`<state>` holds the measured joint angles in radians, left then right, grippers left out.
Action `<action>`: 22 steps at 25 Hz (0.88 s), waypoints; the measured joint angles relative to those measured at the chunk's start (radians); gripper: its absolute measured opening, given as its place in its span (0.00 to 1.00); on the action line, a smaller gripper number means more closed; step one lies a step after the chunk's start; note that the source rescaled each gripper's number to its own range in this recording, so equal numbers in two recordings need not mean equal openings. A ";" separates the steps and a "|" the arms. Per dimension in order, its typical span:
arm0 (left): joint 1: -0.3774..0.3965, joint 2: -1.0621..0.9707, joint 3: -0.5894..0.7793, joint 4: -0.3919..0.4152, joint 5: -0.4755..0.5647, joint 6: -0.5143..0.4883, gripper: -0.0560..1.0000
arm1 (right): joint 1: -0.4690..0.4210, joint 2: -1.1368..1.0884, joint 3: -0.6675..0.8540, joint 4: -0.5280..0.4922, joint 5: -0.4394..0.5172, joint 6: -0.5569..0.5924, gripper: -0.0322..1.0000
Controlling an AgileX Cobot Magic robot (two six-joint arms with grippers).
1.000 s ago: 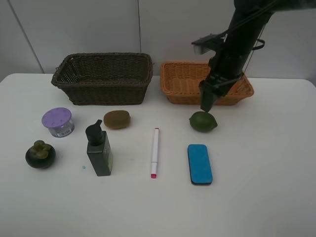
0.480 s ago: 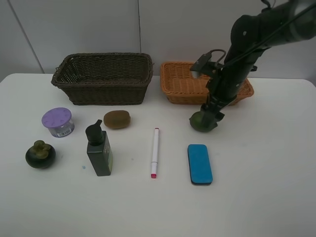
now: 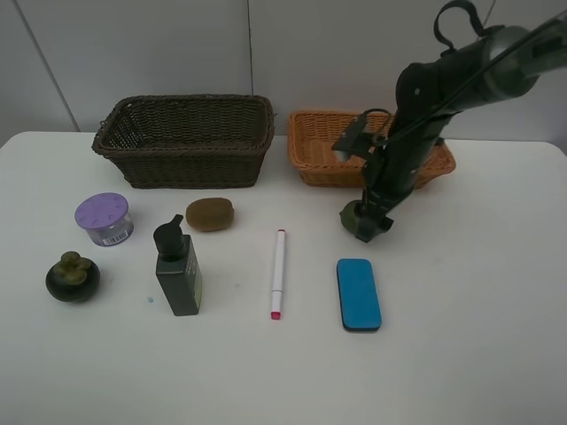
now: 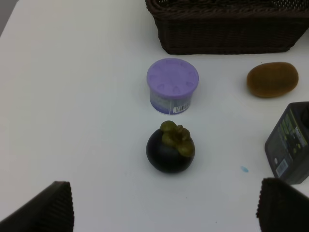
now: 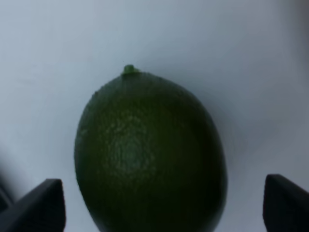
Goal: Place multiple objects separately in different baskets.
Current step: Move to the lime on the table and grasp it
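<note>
Black jointed right arm [image 3: 425,97], grey upper segment [image 3: 518,62], looped black cable [image 3: 440,16], dark matte jaws

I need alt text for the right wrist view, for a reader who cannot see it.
A dark green fruit with a small stem nub fills most of the frame, lying on a white table. The right gripper is close over it, jaws open, with one dark tip to each side of it.
</note>
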<state>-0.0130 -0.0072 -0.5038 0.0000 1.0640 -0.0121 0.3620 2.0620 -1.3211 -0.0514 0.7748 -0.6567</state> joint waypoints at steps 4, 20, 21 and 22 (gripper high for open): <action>0.000 0.000 0.000 0.000 0.000 0.000 1.00 | 0.007 0.017 0.000 0.005 -0.037 -0.004 0.99; 0.000 0.000 0.000 0.000 0.000 0.000 1.00 | 0.007 0.021 0.000 0.004 -0.008 -0.006 0.65; 0.000 0.000 0.000 0.000 0.000 0.000 1.00 | 0.007 0.021 0.000 0.004 -0.004 -0.006 0.66; 0.000 0.000 0.000 0.000 0.000 0.000 1.00 | 0.007 0.021 0.000 0.004 -0.001 -0.006 0.66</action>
<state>-0.0130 -0.0072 -0.5038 0.0000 1.0640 -0.0121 0.3688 2.0831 -1.3211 -0.0470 0.7737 -0.6629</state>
